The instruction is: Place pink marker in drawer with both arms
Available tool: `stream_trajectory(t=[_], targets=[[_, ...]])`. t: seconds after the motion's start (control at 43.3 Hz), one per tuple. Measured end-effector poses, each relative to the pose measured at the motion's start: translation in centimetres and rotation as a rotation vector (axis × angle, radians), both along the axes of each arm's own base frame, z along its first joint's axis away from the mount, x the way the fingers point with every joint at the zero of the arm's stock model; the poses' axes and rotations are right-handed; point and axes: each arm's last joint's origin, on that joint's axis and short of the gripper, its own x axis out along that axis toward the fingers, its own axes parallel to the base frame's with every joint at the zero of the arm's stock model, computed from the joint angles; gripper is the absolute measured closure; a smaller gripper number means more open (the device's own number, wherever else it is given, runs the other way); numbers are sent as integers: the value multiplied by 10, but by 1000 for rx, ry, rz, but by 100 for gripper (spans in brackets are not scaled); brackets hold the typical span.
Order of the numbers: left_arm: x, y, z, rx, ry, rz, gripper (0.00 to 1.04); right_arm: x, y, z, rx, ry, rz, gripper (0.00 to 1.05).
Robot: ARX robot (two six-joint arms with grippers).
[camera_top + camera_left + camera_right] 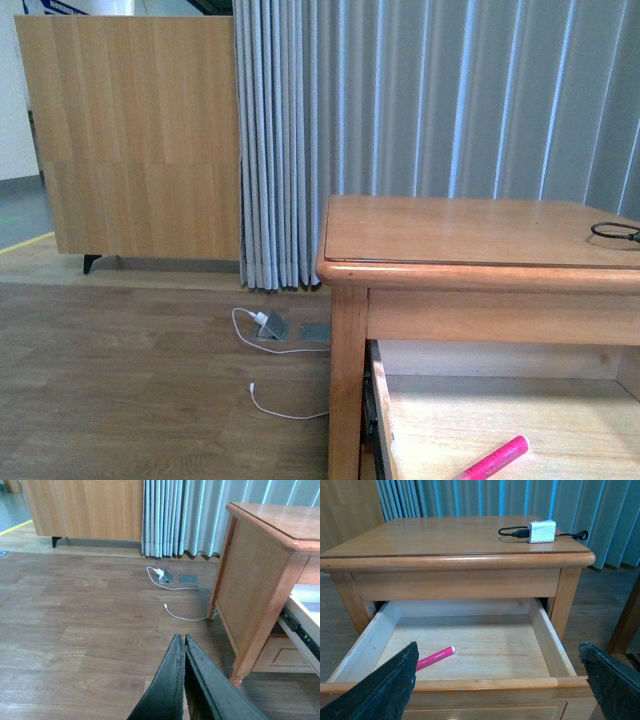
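Observation:
The pink marker (436, 657) lies flat on the floor of the open top drawer (547, 635) of the honey-brown cabinet, near the drawer's front left. It also shows in the front view (495, 458) inside the drawer (385, 420). My right gripper (497, 672) is open and empty, its fingers (390, 690) spread wide in front of the drawer's front edge, apart from the marker. My left gripper (182, 639) is shut and empty, over the wooden floor left of the cabinet (250, 580). Neither arm shows in the front view.
A white charger with a black cable (541, 531) lies on the cabinet top. A white cable and floor socket (165, 575) lie on the floor by the cabinet leg. Grey curtains (450, 90) hang behind. A wooden sideboard (130, 130) stands at the back left.

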Motion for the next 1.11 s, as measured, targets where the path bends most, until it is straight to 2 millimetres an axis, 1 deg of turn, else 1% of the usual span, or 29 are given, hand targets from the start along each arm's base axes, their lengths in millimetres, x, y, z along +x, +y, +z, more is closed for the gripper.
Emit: stream_trajectory(t=[0.208,0.624,0.716,0.739,1.017,1.04,1.109], targets=[[-5,0,-6,4,-12,0,101,0,0,0,0,0,0,8],[-15,0,-5,5,-28,1,101,0,0,0,0,0,0,8],[-23,0,-9,5,4,0,101,0,0,0,0,0,0,8],[-25,0,-8,5,-15,0,101,0,0,0,0,1,-2,8],[-26,0,-8,5,-22,0,101,0,0,0,0,0,-1,8],[-26,0,-8,4,-22,0,98,0,0,0,0,2,0,8],[-26,0,-8,4,-22,0,82,0,0,-7,-3,76,5,8]])
